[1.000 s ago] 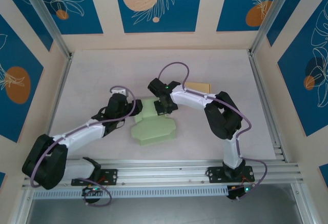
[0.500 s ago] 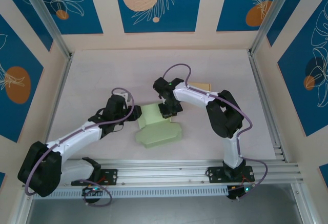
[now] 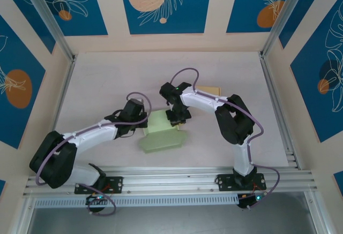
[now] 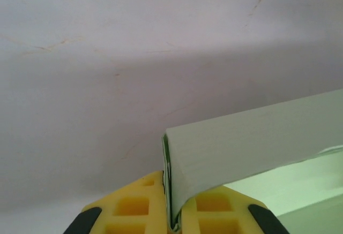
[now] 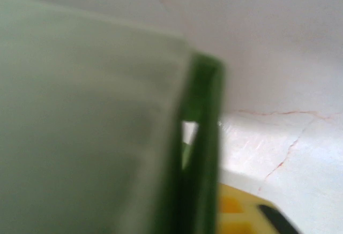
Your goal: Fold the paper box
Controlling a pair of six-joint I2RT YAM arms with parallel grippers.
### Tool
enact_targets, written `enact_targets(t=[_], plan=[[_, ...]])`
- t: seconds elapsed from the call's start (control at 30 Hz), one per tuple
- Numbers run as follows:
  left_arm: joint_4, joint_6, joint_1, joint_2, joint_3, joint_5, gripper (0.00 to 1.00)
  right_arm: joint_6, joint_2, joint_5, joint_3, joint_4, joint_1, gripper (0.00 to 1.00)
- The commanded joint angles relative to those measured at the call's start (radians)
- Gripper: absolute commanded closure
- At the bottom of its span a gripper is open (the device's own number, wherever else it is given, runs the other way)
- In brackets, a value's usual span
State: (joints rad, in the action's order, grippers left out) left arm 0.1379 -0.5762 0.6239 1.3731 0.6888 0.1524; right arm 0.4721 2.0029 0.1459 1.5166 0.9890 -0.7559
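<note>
Pinching paper box edge between left jaws; right jaws beside it.

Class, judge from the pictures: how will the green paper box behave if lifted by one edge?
Probably floppy: the paper box is thin sheet, pinched flat in the left tool. Likely light, so a push may slide it across the smooth table.

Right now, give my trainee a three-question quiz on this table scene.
1. True or false: the left gripper is clamped shut on a flap of the green box.
2. Where is the tan card? A) just beyond the right arm B) on top of the box C) against the left wall
3. Fill in: the box rests on the ___.
Key: 1 true; 2 A; 3 table.
</note>
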Motion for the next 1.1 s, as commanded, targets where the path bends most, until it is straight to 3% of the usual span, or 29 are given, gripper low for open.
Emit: enact_targets(t=[0.0, 0.4, 0.57, 0.67, 0.83, 1.07], plan=[[0.137, 0.051, 0.013, 0.052, 0.027, 0.060, 0.96, -0.017, -0.015, -0.076, 0.018, 0.022, -0.016, 0.71], [0.365, 0.162, 0.014, 0.240, 0.249, 0.096, 0.97, 0.018, -0.118, -0.183, -0.006, -0.114, 0.064, 0.40], [0.446, 0.198, 0.014, 0.333, 0.345, 0.117, 0.98, 0.046, -0.172, -0.255, -0.087, -0.197, 0.127, 0.39], [0.476, 0.208, 0.014, 0.376, 0.394, 0.118, 0.99, 0.049, -0.184, -0.234, -0.113, -0.205, 0.143, 0.41], [0.509, 0.213, 0.014, 0.413, 0.447, 0.116, 0.99, 0.051, -0.133, -0.199, -0.124, -0.196, 0.143, 0.51], [0.549, 0.217, 0.013, 0.472, 0.504, 0.142, 0.99, 0.057, -0.052, -0.153, -0.102, -0.178, 0.092, 0.50]])
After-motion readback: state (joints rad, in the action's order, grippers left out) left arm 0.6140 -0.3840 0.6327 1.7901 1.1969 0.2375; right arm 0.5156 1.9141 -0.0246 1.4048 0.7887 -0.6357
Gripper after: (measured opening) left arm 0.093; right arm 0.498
